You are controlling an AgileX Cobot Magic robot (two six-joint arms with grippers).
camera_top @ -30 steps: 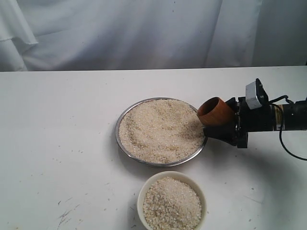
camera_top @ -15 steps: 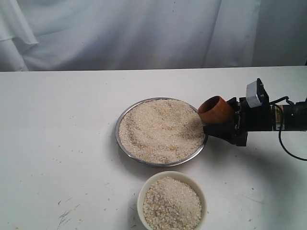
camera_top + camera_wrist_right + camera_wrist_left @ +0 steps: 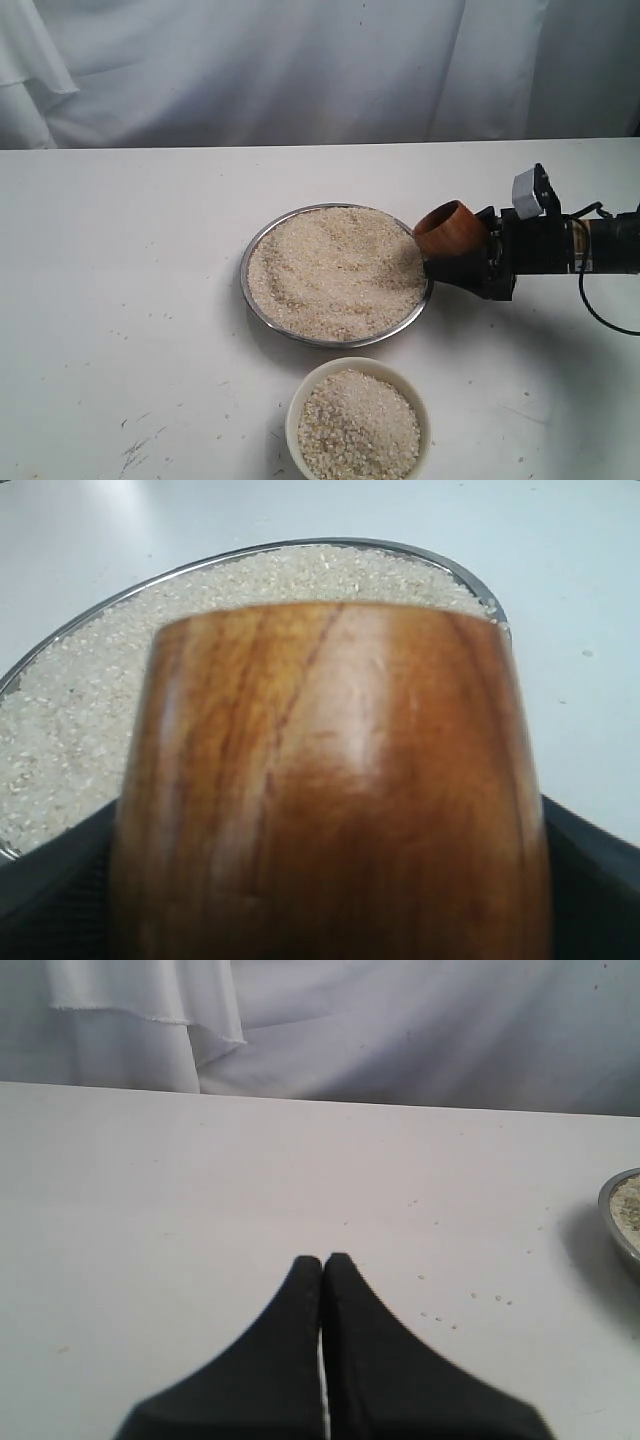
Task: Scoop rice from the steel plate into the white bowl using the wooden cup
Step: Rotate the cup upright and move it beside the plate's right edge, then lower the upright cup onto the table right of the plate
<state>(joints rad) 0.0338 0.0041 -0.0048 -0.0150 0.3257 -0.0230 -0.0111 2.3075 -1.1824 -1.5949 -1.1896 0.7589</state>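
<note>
A wide white tabletop (image 3: 120, 300) is seen in front of a draped white cloth backdrop (image 3: 300, 70); faint dark scuffs (image 3: 140, 445) are marked on the table at the near left. At the table's middle stands a wide, shallow, shiny steel plate (image 3: 244, 285), heaped with loose off-white rice (image 3: 335, 272). Just in front of it, apart from its rim, a small cream-white round bowl (image 3: 291, 418) is filled with the same grains.

At the plate's right rim a small barrel-shaped cup of reddish-brown polished wood (image 3: 450, 230) is held tilted, its mouth turned toward the plate, clamped in the right gripper (image 3: 452, 255). Whether it touches the rice cannot be told.

The left gripper (image 3: 322, 1265) is shown only by its own wrist camera, its black fingers pressed together on nothing above bare table, with a few stray grains (image 3: 440, 1315) and the plate's edge nearby. Only the right wrist view shows the cup's wood grain close up, a black finger (image 3: 590, 880) beside it.
</note>
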